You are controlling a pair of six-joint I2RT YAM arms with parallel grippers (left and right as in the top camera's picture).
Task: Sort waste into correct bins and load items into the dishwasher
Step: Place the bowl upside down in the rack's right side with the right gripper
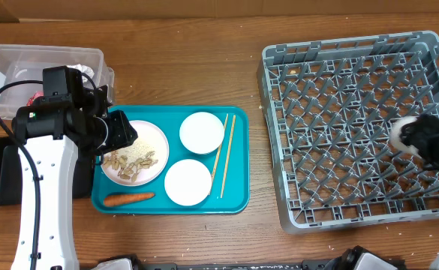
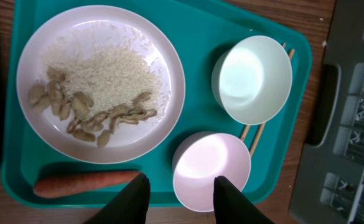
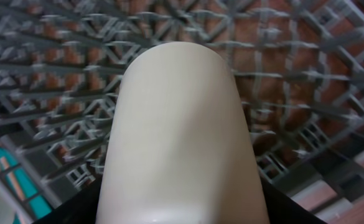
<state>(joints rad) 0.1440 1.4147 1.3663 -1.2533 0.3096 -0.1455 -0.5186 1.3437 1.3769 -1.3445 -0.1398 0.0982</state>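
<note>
Right tool [image 1: 414, 140] is pinching the one cup [image 3: 182, 137] low over the dish rack [image 1: 354, 75] by the worktop's right edge, probably to seat it between pegs. Left tool [image 2: 180, 193] hangs spread over the teal tray [image 1: 234, 202], left of the worktop's middle. On the tray: one plate [image 2: 163, 50], a bowl [image 2: 256, 78], a second bowl [image 2: 210, 168], one carrot [image 2: 82, 182], one pair of chopsticks [image 1: 224, 154].

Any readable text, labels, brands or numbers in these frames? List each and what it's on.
None legible in any view.
Red sauce packet in the clear tub: any print is too small to read.
Plate, cup, dish rack, teal tray: no markings visible.
</note>
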